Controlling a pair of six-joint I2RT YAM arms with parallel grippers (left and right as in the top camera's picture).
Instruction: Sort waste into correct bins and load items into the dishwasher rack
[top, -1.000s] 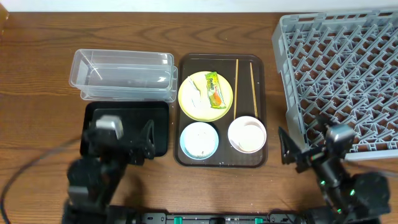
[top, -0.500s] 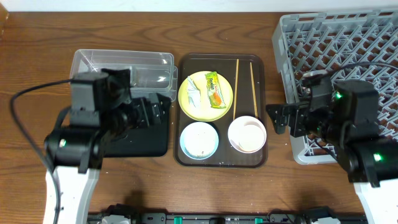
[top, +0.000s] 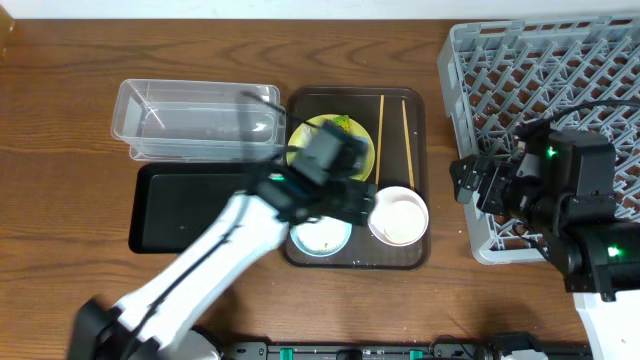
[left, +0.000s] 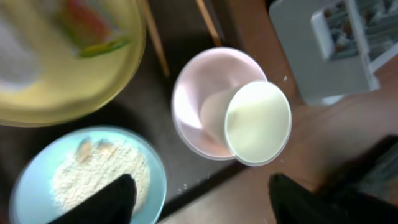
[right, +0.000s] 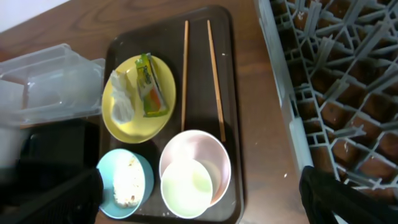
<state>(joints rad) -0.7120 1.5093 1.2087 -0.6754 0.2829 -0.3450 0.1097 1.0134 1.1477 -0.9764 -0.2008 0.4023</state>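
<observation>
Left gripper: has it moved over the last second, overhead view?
Yes. The left gripper swung right, from above the black tray to above the brown serving tray.

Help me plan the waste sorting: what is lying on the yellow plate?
On the yellow plate: a green-and-orange wrapper and crumpled white paper beside it. Anything beneath them is hidden; overhead, the left arm covers much of it.

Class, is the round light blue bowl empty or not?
Not empty: the light blue bowl holds loose white rice grains across its bottom.
</observation>
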